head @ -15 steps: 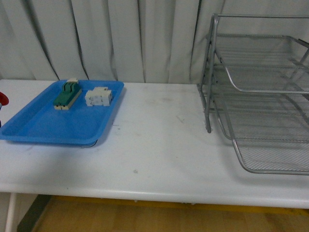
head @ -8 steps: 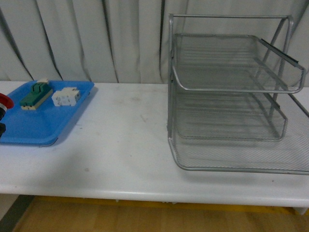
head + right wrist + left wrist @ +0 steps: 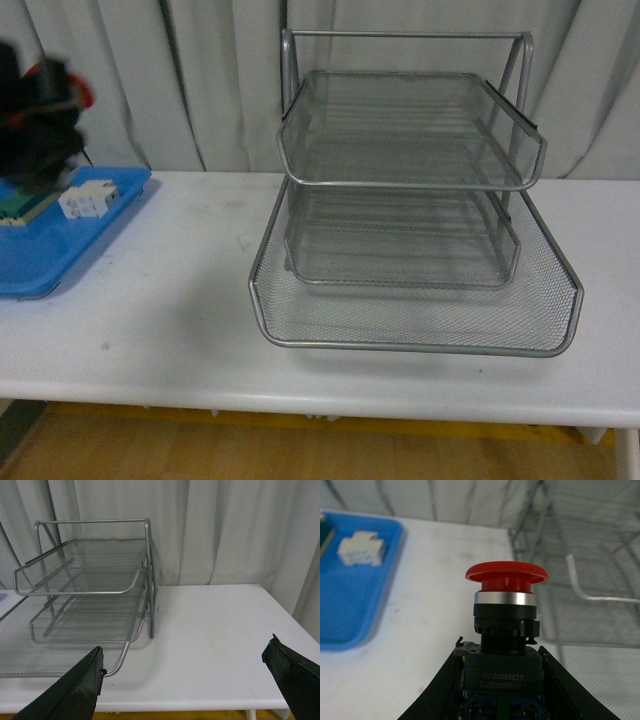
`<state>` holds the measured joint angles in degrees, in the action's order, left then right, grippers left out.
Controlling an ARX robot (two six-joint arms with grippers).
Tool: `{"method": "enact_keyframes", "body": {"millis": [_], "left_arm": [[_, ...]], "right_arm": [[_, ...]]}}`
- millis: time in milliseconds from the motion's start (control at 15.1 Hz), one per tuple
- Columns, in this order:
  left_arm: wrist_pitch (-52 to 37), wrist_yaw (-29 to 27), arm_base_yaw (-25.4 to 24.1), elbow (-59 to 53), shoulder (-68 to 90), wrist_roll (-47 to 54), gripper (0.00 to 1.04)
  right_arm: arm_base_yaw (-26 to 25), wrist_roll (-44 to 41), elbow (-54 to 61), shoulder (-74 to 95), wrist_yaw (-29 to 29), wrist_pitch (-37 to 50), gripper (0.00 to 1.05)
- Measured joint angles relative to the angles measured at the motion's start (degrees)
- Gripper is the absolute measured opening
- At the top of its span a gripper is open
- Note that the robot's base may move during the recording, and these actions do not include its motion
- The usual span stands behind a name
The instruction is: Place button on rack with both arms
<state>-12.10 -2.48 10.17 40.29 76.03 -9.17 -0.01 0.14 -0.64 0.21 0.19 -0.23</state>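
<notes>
One button (image 3: pixel 506 607), red cap up, is clamped by its black body in the closed left end effector (image 3: pixel 501 655), raised near the blue tray (image 3: pixel 45 262) at the left of the table (image 3: pixel 170 310). The rack (image 3: pixel 410 345) stands mid-table, well apart from it. The right end effector (image 3: pixel 185 680) is spread wide beside the rack.

You've got a blue tray (image 3: pixel 55 262) at the left end of the white table (image 3: pixel 170 330). In it, a white blocky component (image 3: pixel 86 200) sits beside a green terminal block (image 3: pixel 22 208). There's a grey curtain (image 3: pixel 215 90) behind.
</notes>
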Motion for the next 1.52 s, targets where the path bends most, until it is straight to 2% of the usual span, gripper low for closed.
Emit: {"method": "enact_keyframes", "body": {"millis": [132, 331, 529, 596, 860, 1125, 1522], "left_arm": [[0.90, 0.66, 8.94, 9.07, 6.36, 0.11, 0.36], [1.33, 1.60, 12.87, 10.91, 8.46, 0.13, 0.36], [1.49, 4.22, 22.64, 10.80, 12.31, 0.28, 0.36], [1.01, 4.42, 24.24, 10.67, 14.01, 0.28, 0.36], [2.40, 4.98, 25.75, 15.12, 23.41, 0.77, 0.36], [9.31, 5.42, 26.18, 29.33, 34.75, 3.58, 0.36], [18.25, 1.95, 25.11, 44.15, 47.43, 4.96, 0.36]], "right_arm": [[0.00, 0.00, 0.00, 0.00, -0.02, 0.02, 0.98], [0.00, 0.00, 0.00, 0.00, -0.02, 0.02, 0.98], [0.00, 0.00, 0.00, 0.00, -0.02, 0.04, 0.98], [0.00, 0.00, 0.00, 0.00, -0.02, 0.02, 0.98], [0.00, -0.02, 0.00, 0.00, -0.02, 0.04, 0.98], [0.00, -0.02, 0.00, 0.00, -0.02, 0.02, 0.98], [0.00, 0.00, 0.00, 0.00, -0.02, 0.02, 0.98]]}}
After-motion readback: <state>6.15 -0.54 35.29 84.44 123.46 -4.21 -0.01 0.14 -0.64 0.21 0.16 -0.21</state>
